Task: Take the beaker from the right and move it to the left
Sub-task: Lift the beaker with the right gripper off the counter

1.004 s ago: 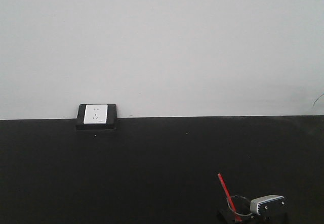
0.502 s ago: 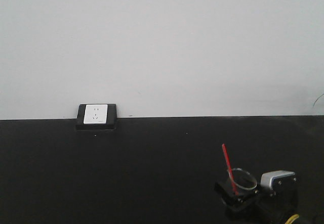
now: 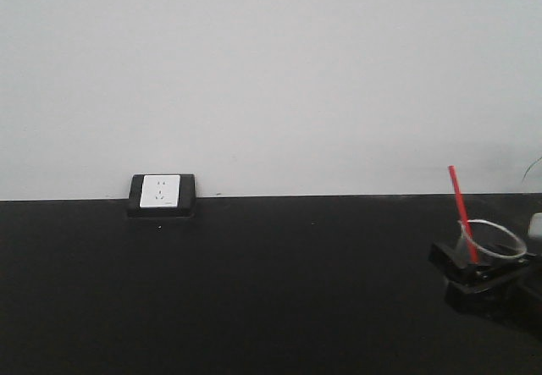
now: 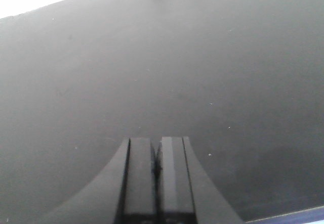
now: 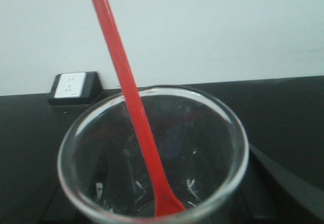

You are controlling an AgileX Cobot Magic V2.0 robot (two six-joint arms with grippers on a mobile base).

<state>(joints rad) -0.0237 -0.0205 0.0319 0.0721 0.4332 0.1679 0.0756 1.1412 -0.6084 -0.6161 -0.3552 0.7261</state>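
One beaker (image 3: 493, 241), gripped by the right hand (image 3: 484, 275), far right of the desk (image 3: 254, 290).
Likely light, slick, breakable glass: hold its wall, upright, or the stick (image 3: 460, 212) tips. Left hand (image 4: 157, 178) closed, empty.

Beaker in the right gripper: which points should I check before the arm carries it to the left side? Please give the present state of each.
1. Grip: the right gripper is closed around the beaker: ok.
2. The red stick sits inside the beaker and leans on its rim: ok.
3. Beaker clear of the table: cannot tell, its base is hidden.
4. Path to the left: only the socket box shows, at the back edge: ok.
5. The left gripper is shut and empty; whether it stands in the path: cannot tell.
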